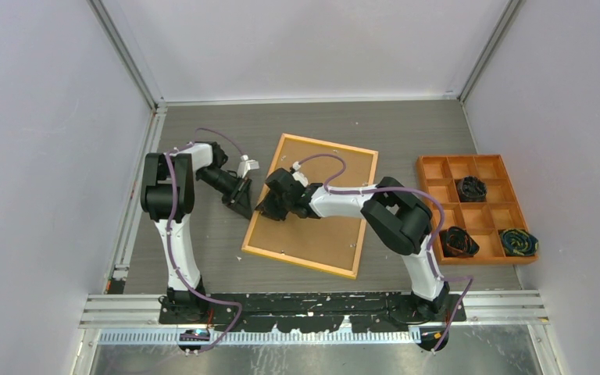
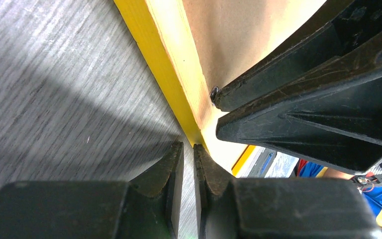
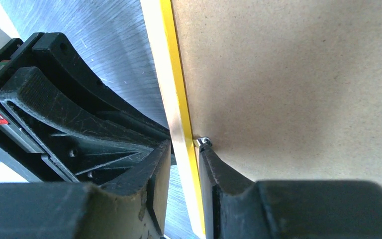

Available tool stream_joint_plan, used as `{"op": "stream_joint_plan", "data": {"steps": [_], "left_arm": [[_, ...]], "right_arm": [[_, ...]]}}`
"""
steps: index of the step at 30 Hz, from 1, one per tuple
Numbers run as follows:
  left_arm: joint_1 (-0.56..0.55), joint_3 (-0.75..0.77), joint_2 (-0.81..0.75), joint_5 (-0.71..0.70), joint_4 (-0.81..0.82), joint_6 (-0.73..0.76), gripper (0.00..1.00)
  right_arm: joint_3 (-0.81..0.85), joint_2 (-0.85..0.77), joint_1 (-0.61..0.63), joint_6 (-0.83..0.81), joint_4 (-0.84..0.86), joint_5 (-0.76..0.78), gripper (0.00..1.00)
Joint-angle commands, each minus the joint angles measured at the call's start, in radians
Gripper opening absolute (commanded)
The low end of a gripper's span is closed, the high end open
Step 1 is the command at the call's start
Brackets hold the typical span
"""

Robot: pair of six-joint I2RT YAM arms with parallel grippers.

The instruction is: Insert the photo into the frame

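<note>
The frame [image 1: 328, 144] lies back up on the table, tan wood rim with a yellow edge, the brown backing board [image 1: 320, 211] inside it. The photo is not in view. My right gripper [image 1: 266, 205] is at the frame's left edge. In the right wrist view it [image 3: 184, 144] is open and straddles the rim [image 3: 179, 99], one fingertip against a small metal clip [image 3: 205, 142] on the board. My left gripper [image 1: 244, 205] is just outside that same edge, over the table. Its jaws [image 2: 189, 147] are nearly closed with nothing between them, beside the rim [image 2: 179, 74].
An orange compartment tray [image 1: 430, 168] stands at the right, with dark coiled bundles [image 1: 471, 187] in three cells. Grey walls close in the table on the left, back and right. The two grippers are close together at the frame's left edge.
</note>
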Motion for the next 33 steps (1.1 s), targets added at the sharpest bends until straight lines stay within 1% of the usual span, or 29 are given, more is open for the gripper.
{"op": "stream_joint_plan", "data": {"steps": [1, 6, 10, 12, 13, 14, 16, 18, 20, 24, 25, 27, 28, 30, 33], "left_arm": [[-0.008, -0.021, -0.026, -0.004, 0.018, 0.033, 0.17], [-0.009, -0.024, -0.026, -0.005, 0.018, 0.038, 0.17], [-0.012, -0.027, -0.022, -0.005, 0.018, 0.043, 0.17], [-0.012, -0.026, -0.022, -0.001, 0.014, 0.046, 0.17], [-0.013, -0.023, -0.022, 0.002, 0.008, 0.05, 0.17], [-0.011, -0.017, -0.024, 0.008, -0.006, 0.053, 0.17], [-0.007, -0.002, -0.03, 0.02, -0.028, 0.061, 0.17], [0.006, 0.018, -0.043, 0.044, -0.063, 0.074, 0.17], [0.027, 0.053, -0.055, 0.077, -0.093, 0.08, 0.18], [0.037, 0.147, -0.036, 0.093, -0.121, 0.058, 0.27], [0.037, 0.172, -0.02, 0.099, -0.119, 0.043, 0.3], [0.037, 0.21, 0.003, 0.114, -0.091, -0.01, 0.43], [0.036, 0.242, 0.024, 0.12, -0.074, -0.037, 0.47], [0.03, 0.298, 0.065, 0.124, -0.025, -0.102, 0.5], [0.017, 0.375, 0.13, 0.148, 0.024, -0.198, 0.5]], "right_arm": [[0.033, 0.043, -0.011, -0.012, 0.059, 0.077, 0.31], [0.044, 0.055, -0.013, -0.026, 0.06, 0.08, 0.27], [0.044, 0.06, -0.019, -0.03, 0.098, 0.07, 0.29], [0.042, 0.042, -0.026, -0.038, 0.133, 0.043, 0.36], [0.043, 0.026, -0.03, -0.044, 0.137, 0.03, 0.41], [0.044, 0.006, -0.042, -0.053, 0.138, 0.017, 0.5], [0.028, -0.041, -0.064, -0.058, 0.145, -0.012, 0.58], [-0.013, -0.097, -0.096, -0.061, 0.158, -0.028, 0.63], [-0.05, -0.149, -0.144, -0.075, 0.16, -0.047, 0.66], [-0.082, -0.194, -0.221, -0.109, 0.148, -0.112, 0.68], [-0.076, -0.19, -0.247, -0.119, 0.141, -0.131, 0.68], [-0.05, -0.173, -0.275, -0.138, 0.12, -0.157, 0.69], [-0.032, -0.159, -0.292, -0.149, 0.108, -0.166, 0.69], [0.008, -0.126, -0.315, -0.18, 0.076, -0.171, 0.69], [0.07, -0.066, -0.342, -0.208, 0.037, -0.178, 0.69]]}}
